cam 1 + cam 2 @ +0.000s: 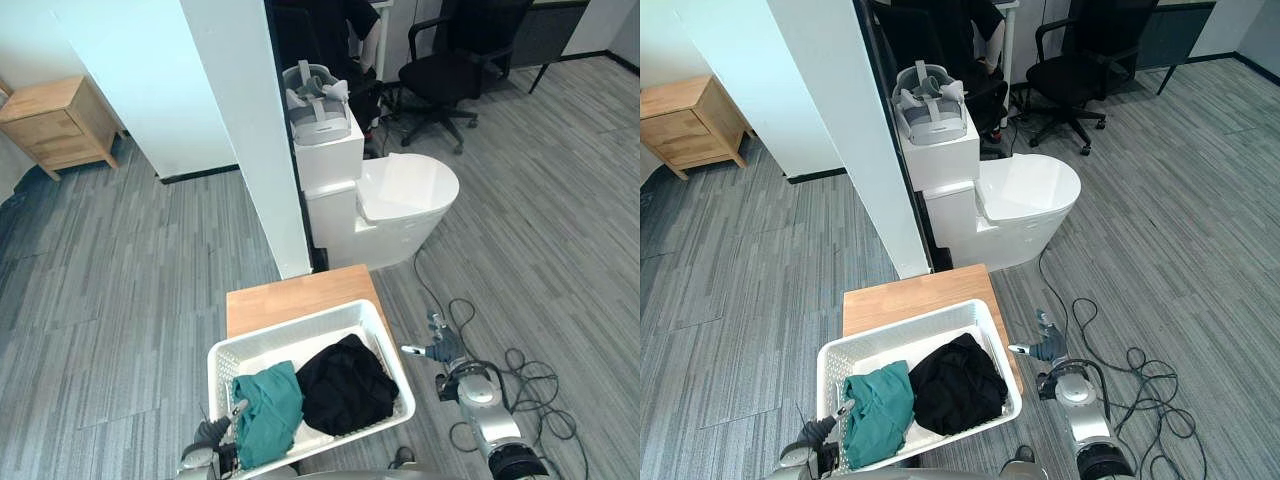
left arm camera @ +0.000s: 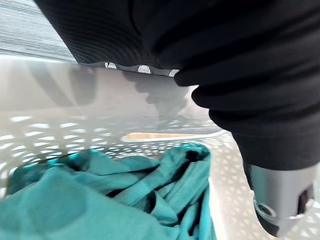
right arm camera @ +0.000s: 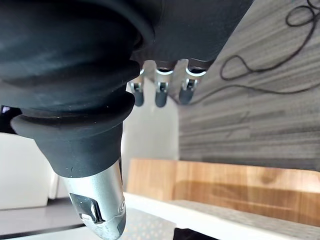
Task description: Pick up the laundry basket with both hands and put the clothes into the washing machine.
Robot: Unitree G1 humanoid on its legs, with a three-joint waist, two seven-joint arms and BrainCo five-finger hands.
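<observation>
A white openwork laundry basket [image 1: 300, 328] stands on a low wooden table [image 1: 290, 297]. Inside it a teal garment [image 1: 270, 405] lies on the left and a black garment [image 1: 345, 385] on the right. My left hand [image 1: 212, 435] is at the basket's near left corner, up against the rim. In the left wrist view the basket wall [image 2: 75, 115] and the teal garment [image 2: 100, 200] are right in front of that hand. My right hand [image 1: 443, 350] hovers open beside the basket's right side, a short gap away, its fingers [image 3: 160, 95] straight.
A white toilet [image 1: 400, 200] stands behind the table, with a grey headset [image 1: 318, 110] on its tank. A white wall edge [image 1: 250, 130] rises at the table's far side. A black office chair [image 1: 450, 70] is at the back, a wooden cabinet [image 1: 55, 125] far left.
</observation>
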